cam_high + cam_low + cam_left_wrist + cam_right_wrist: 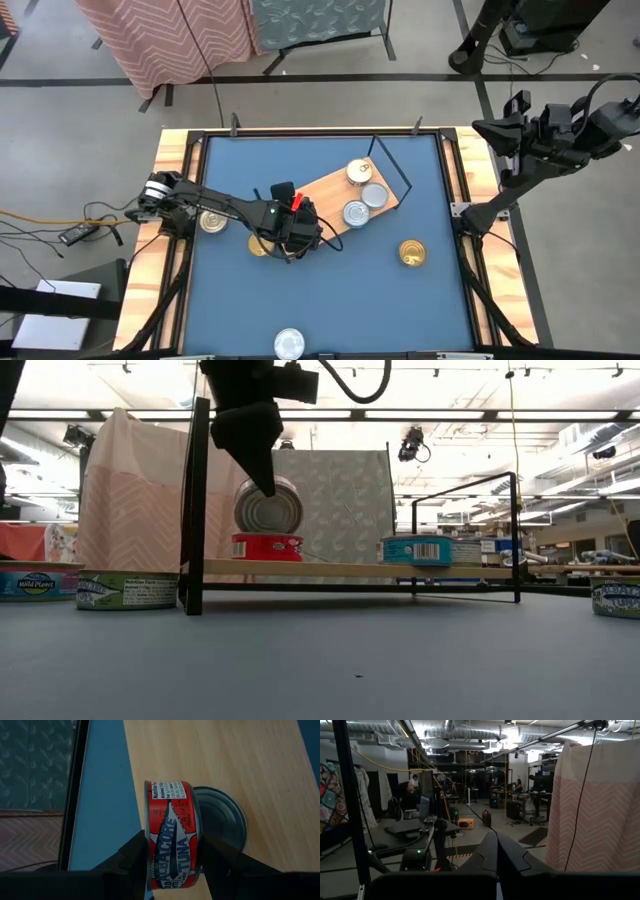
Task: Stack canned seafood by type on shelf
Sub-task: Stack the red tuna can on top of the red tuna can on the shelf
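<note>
The shelf lies slantwise mid-table. A gold-lidded tin and two silver-lidded tins rest flat on it. At its near-left end stands a red tin, whose lid shows in the left wrist view. Right above it my left gripper is shut on a red albacore tuna tin turned on edge. A blue-labelled tin sits farther along the board. My right gripper is shut, raised beyond the table's right edge. My left gripper pinches the red tuna tin by its two flat faces, one finger on each. The fingers come slanting down from the table's left. The tin stands on edge, label band outward, over the red tin on the shelf; whether the two touch I cannot tell.
Loose tins lie on the blue table: one by the left arm, a gold one near the gripper, a gold one toward the right and a silver one at the near edge. Black wire frames stand at the shelf's ends.
</note>
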